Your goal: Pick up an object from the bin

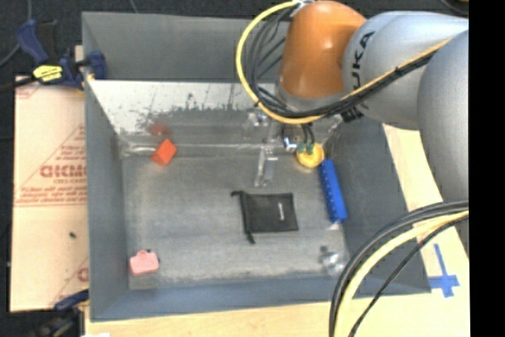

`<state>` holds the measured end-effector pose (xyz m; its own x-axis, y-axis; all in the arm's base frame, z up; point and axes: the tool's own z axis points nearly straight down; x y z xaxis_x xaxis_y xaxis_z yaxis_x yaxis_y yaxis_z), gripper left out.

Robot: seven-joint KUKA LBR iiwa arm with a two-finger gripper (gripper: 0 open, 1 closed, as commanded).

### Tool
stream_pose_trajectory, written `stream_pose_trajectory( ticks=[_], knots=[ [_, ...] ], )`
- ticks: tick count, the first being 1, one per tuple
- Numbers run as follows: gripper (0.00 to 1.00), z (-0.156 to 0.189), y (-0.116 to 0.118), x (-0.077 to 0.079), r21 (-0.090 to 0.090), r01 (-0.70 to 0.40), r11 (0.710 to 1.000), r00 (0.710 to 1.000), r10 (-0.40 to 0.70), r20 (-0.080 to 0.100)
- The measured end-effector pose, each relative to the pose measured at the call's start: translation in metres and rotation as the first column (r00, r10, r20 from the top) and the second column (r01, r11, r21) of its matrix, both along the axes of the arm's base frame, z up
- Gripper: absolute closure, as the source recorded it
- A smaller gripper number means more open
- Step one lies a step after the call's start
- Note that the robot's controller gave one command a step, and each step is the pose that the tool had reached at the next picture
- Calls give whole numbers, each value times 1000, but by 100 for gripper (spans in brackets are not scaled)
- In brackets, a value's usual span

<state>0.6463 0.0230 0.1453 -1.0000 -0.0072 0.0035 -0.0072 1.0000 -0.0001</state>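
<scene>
Orange cover [316,51] on the arm hides much of the gripper [268,156], so I cannot tell if it is spread or pressed together. It hangs near the back of the bin [102,170]. Just beside it sits a small yellow thing [308,158], maybe round, partly hidden. A flat black square [270,213] lies in front, with a long blue stick [332,189] nearby.

Grey bin [158,43], orange block [164,153], pink block [144,262], black pouch [269,213], blue bar [332,191], yellow piece [308,158]
</scene>
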Motion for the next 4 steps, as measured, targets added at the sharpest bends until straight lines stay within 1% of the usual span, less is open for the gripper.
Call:
stream_pose_trajectory(
  ticks=[1, 2, 3, 4],
  knots=[
    [0, 5, 0, 2, 0, 0, 1000, 1000, 0, 8],
    [0, -61, -52, -32, -3, 6, 1000, 1000, -6, -4],
    [0, -75, -50, -23, 0, 11, 1000, 1000, -11, 9],
    [0, -74, -31, -44, -2, 102, 995, 995, -102, 2]
  ],
)
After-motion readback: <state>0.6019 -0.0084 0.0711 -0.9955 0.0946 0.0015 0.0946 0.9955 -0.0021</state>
